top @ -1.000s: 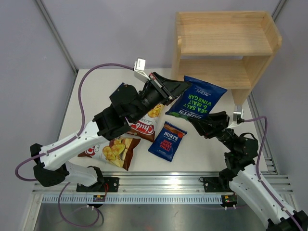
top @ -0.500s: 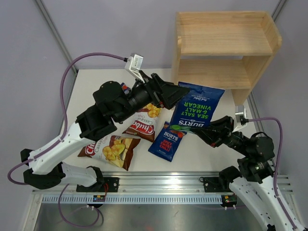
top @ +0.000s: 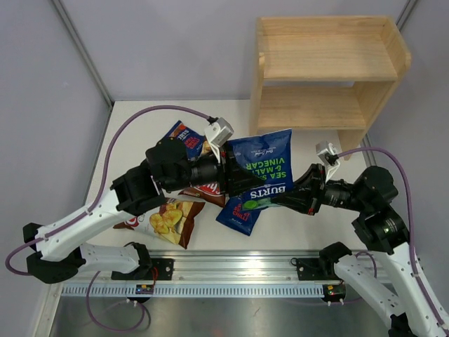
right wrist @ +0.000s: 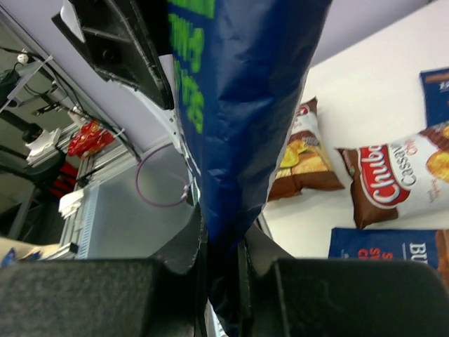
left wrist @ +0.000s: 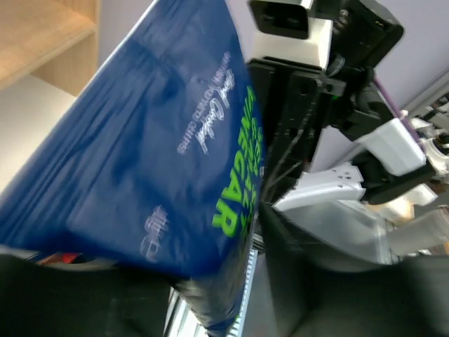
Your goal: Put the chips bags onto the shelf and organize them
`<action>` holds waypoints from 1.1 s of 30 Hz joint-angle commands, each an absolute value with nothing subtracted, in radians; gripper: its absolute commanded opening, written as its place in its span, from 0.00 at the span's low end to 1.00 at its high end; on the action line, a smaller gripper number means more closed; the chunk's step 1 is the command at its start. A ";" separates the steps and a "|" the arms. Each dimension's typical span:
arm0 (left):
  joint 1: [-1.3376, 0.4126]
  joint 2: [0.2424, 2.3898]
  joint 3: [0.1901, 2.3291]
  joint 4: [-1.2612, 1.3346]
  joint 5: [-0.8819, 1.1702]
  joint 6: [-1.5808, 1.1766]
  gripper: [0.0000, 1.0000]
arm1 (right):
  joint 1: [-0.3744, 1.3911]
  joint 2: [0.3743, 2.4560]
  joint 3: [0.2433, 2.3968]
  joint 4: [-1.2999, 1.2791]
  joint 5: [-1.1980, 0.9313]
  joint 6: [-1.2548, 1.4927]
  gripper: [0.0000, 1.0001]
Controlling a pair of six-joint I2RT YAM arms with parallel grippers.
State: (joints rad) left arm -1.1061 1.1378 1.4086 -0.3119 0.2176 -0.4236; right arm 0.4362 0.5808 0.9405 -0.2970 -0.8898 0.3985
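My right gripper (right wrist: 223, 246) is clamped on the flat end seam of the light, slippery, puffy blue bag (top: 265, 163) before the shelf (top: 319, 105), the surest hold; my left gripper (top: 237, 179) is still closing and does not grip it yet.

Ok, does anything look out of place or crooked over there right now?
Yes. The big blue bag hangs tilted in the air, pinched at one edge by the right gripper, while the shelf holds no bags. The other bags lie loose on the table.
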 commanded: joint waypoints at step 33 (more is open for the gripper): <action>-1.147 1.097 0.920 0.726 -0.155 -0.988 0.00 | 0.442 0.471 0.506 0.700 -0.456 1.016 0.94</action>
